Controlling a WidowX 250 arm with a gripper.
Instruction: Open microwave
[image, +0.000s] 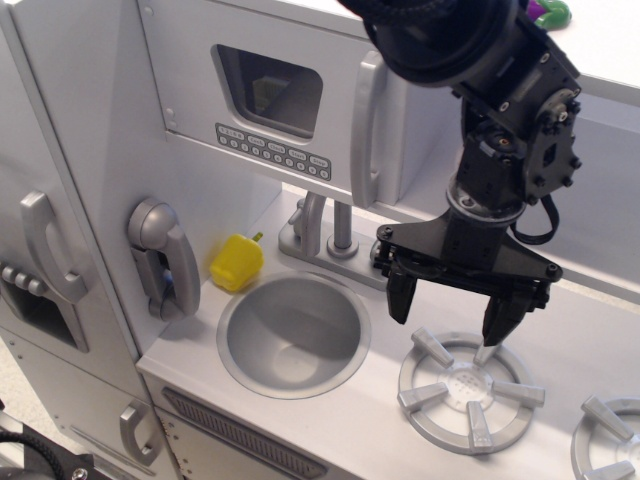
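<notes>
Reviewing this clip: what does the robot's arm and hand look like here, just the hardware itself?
The arm is all black, built from blocky servo-style segments with visible screws. A black cable loops beside the wrist. The hand has a flat black crossbar carrying two short, dark fingers. No readable markings or sleeves show.

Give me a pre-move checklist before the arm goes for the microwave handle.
1. Microwave door shut: ok.
2. Handle in view and unblocked: ok.
3. Claw open and empty: ok.
4. Claw at the handle: not ok, it hangs lower, over the burner.
5. Path up to the handle clear of the faucet: cannot tell.
</notes>
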